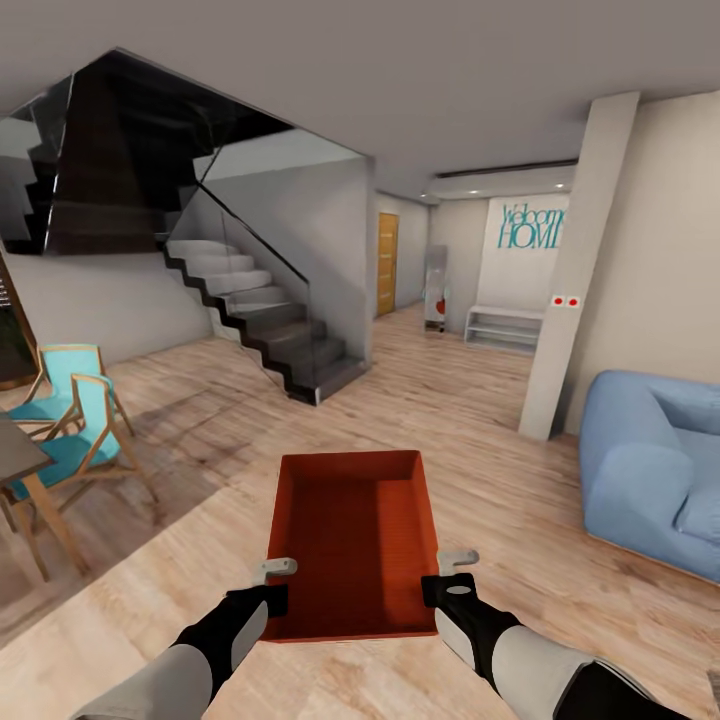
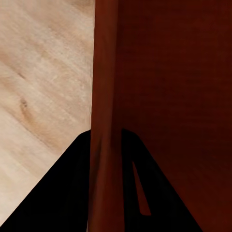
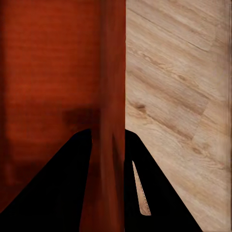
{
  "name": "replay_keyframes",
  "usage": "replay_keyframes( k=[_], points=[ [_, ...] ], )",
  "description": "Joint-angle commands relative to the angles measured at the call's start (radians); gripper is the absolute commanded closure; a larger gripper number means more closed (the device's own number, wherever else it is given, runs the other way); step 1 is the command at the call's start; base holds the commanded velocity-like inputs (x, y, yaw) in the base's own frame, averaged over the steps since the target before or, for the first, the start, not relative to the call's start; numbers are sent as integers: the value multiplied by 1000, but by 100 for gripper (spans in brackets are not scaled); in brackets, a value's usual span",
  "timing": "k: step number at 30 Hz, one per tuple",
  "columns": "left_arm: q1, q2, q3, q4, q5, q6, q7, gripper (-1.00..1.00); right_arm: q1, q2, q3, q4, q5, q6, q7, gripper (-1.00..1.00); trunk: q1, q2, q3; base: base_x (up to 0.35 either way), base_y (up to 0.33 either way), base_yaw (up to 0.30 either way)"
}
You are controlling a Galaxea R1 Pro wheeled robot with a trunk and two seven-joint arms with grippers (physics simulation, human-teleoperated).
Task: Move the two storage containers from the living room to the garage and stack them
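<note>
One container point(image 1: 352, 540) is held between both grippers, left point(image 1: 272, 578) and right point(image 1: 452, 572), jaws clamped on opposite side walls; long axis runs forward.

storage container point(image 1: 350, 530): orange-red plastic, matt, faint fine ribbing on inner walls and base; same texture in both wrist views point(image 2: 159, 96) point(image 3: 53, 72). left gripper point(image 1: 268, 585) and right gripper point(image 1: 447, 572): black fingers, smooth; matt black casing behind, each clamped on a side wall of the container. floor point(image 1: 500, 440) beneath the container: light wood planks, visible grain and knots, low satin sheen. staircase point(image 1: 260, 320) beyond the container: dark smooth treads, glossy glass balustrade. sofa point(image 1: 650, 470) right of the container: blue cloth, soft matt. chairs point(image 1: 75, 420) left of the container: wood frames, teal cloth seats. walls: plain, matt.
</note>
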Motion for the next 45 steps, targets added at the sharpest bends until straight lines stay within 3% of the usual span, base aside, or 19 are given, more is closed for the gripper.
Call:
replay_keyframes(
  k=[1,15,45],
  points=[
    [-1,0,23,-20,-13,-9,10,100,0,1,3,0,-28,3,1,100,1,-2,-2,323,0,-284],
    [-1,0,23,-20,-13,-9,10,100,0,0,3,0,-28,4,1,100,1,-2,-2,323,0,-260],
    [-1,0,22,-20,-14,-9,10,100,0,-3,3,0,-29,4,0,100,1,-2,-2,323,0,-4]
  ],
)
